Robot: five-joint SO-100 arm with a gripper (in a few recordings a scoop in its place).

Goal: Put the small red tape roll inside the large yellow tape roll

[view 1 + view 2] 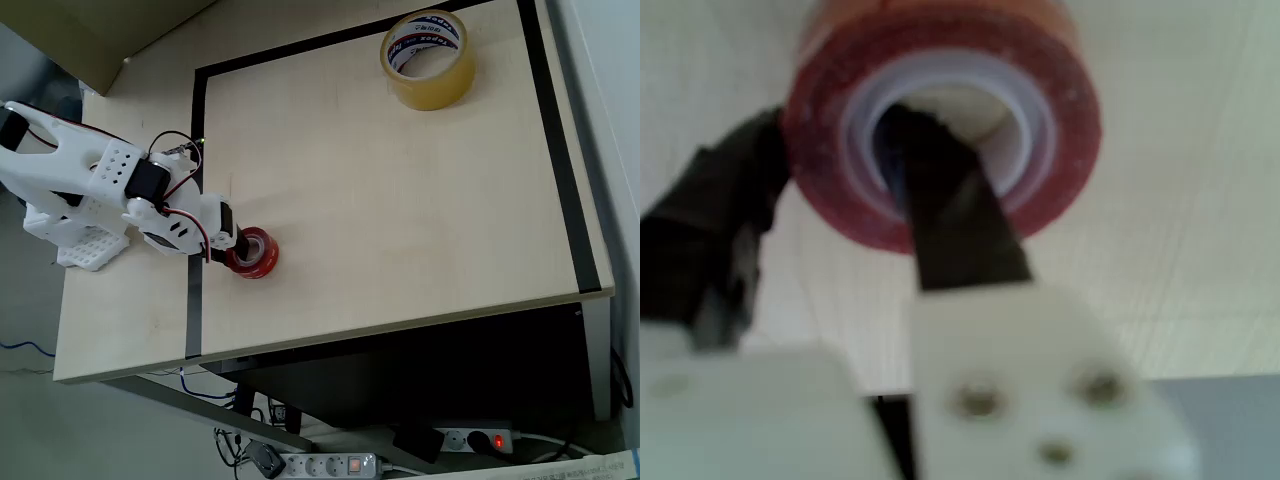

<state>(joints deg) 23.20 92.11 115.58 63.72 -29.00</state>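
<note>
Wrist view shows one dark finger (940, 190) down inside the small red tape roll (940, 120) and the other outside its left wall, the gripper (830, 200) pinching that wall. From overhead, the roll sits near the table's (400, 220) left tape line; the large yellow tape roll (428, 60) lies well apart, far right. I'd call this the grasp step; next comes lifting it.
</note>
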